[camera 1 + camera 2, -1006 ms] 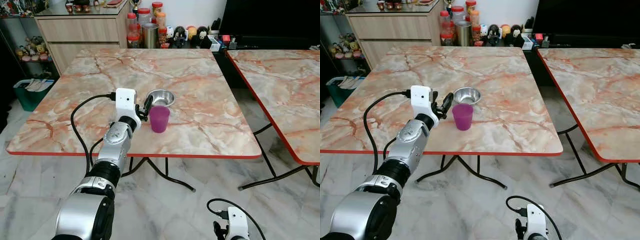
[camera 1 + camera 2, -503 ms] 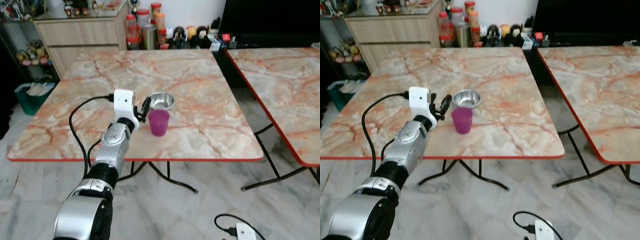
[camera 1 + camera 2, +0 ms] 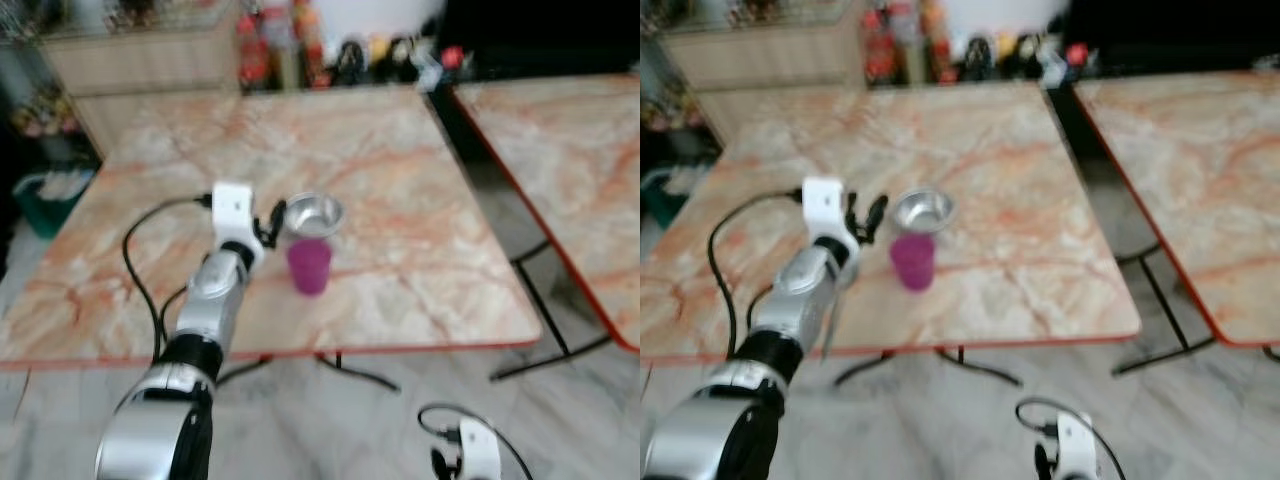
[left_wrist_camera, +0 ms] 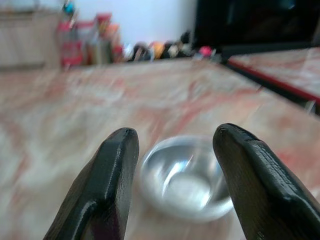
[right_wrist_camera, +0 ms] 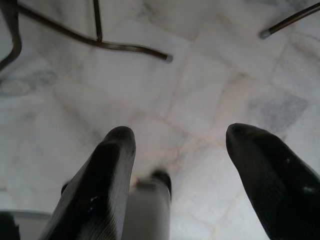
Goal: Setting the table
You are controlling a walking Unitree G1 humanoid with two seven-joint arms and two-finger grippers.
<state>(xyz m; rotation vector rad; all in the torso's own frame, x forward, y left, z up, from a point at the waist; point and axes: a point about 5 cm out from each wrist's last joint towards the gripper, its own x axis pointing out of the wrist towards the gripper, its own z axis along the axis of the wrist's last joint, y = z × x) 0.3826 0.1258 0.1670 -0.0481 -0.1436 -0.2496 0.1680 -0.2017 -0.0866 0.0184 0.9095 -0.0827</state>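
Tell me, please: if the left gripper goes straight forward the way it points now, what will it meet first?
Most likely the things behind the table: it would pass over the steel bowl, which sits on the table framed between the open left gripper fingers. The purple cup stands beside that line. Blur makes depth uncertain.

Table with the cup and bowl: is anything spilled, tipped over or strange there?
Nothing stands out. The purple cup stands upright beside the steel bowl on the marble table, with no spill. The open left gripper is beside them.
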